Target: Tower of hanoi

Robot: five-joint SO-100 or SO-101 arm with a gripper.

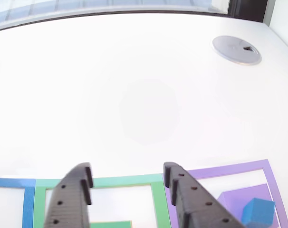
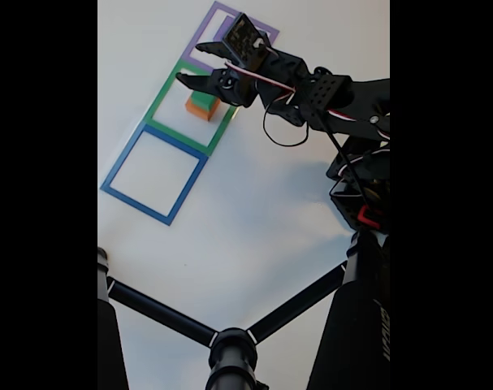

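Note:
My gripper (image 1: 127, 172) stands open with nothing between its black fingers, hovering over the green square outline (image 1: 158, 194). A sliver of the green block (image 1: 110, 224) shows at the bottom edge between the fingers. To the right, the blue cube (image 1: 258, 211) sits on the flat purple block (image 1: 238, 197) inside the purple outline (image 1: 229, 168). In the fixed view the gripper (image 2: 193, 63) hangs above the green block (image 2: 204, 98), which is stacked on the orange block (image 2: 199, 110) in the green outline (image 2: 161, 97).
The blue square outline (image 2: 153, 175) holds nothing. A grey round cover (image 1: 236, 49) is set in the white table at the far right. Black tripod legs (image 2: 230, 345) cross the near side in the fixed view. The table's far edge (image 1: 110, 14) runs along a window.

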